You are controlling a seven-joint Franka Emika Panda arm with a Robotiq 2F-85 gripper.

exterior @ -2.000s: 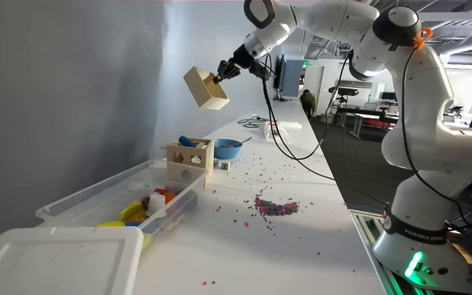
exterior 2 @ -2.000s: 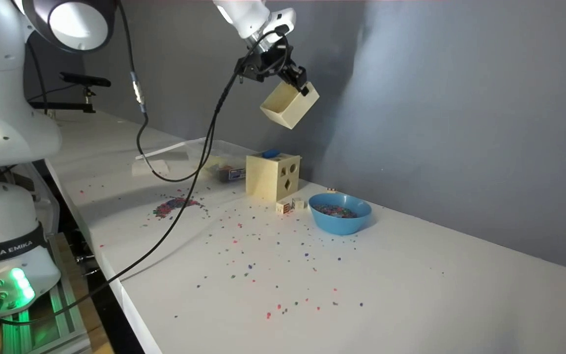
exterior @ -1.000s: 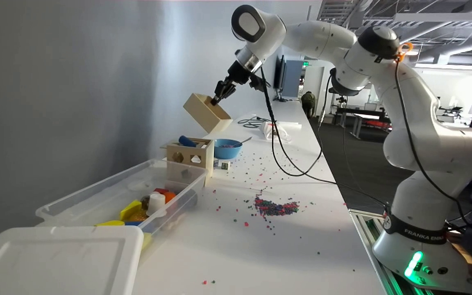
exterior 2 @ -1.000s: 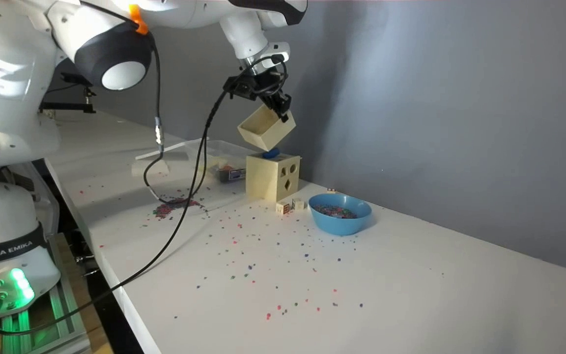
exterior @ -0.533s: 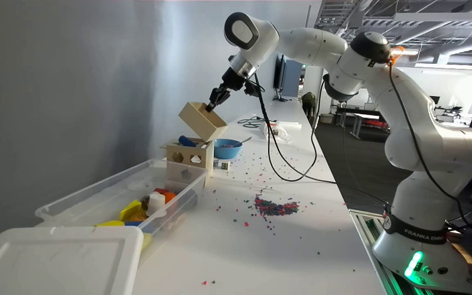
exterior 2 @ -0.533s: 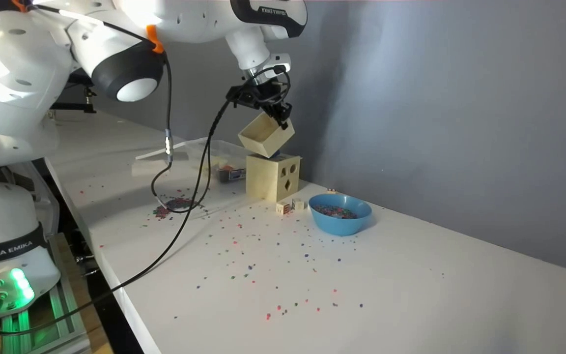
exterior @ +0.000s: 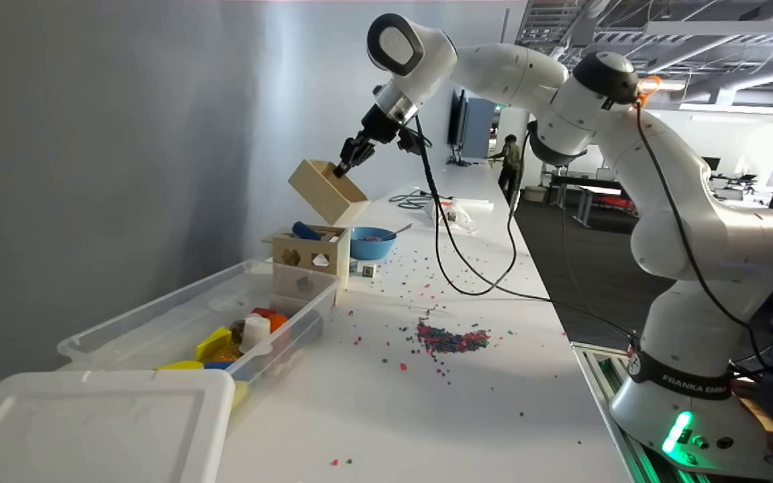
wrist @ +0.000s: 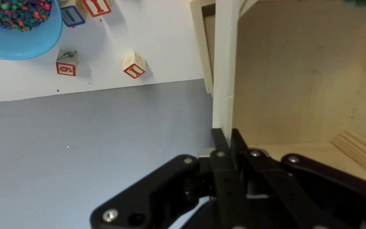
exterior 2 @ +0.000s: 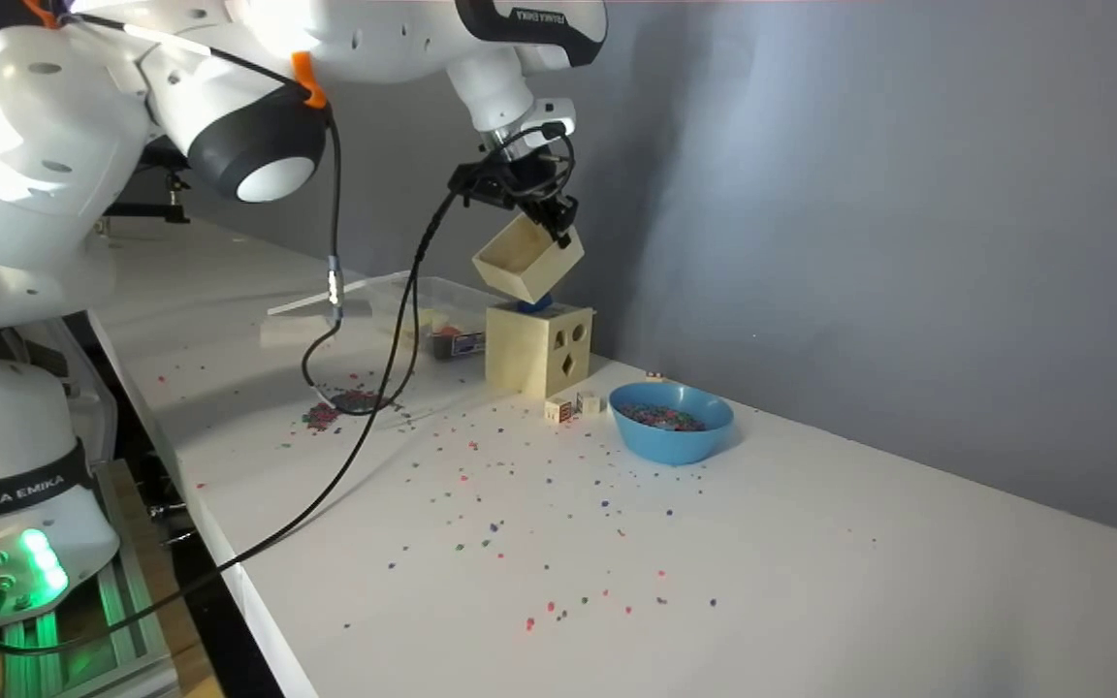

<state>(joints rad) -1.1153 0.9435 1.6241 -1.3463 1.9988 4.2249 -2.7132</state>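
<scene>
My gripper (wrist: 228, 135) is shut on one thin wall of an open pale wooden box (wrist: 297, 73), one finger inside the wall and one outside. In both exterior views the box (exterior: 323, 191) hangs tilted in the air, its open side facing up and toward the arm. Just under its low corner stands a wooden cube with shaped holes (exterior 2: 525, 349). On top of that cube lies a blue piece (exterior: 306, 231). A blue bowl (exterior 2: 665, 446) of small coloured bits sits beside the cube, with several letter blocks (wrist: 134, 65) around it.
A clear bin (exterior: 158, 315) of toys and a white lid (exterior: 98, 422) stand by the wall. A pile of coloured bits (exterior: 450, 340) lies on the white table, with more scattered about. The arm's black cable (exterior 2: 365, 417) droops low over the table. A person (exterior: 510, 164) is far behind.
Over two seconds the gripper and box came down close above the wooden cube. In the last half second they rose slightly. The wall stayed gripped. The distant person has straightened up.
</scene>
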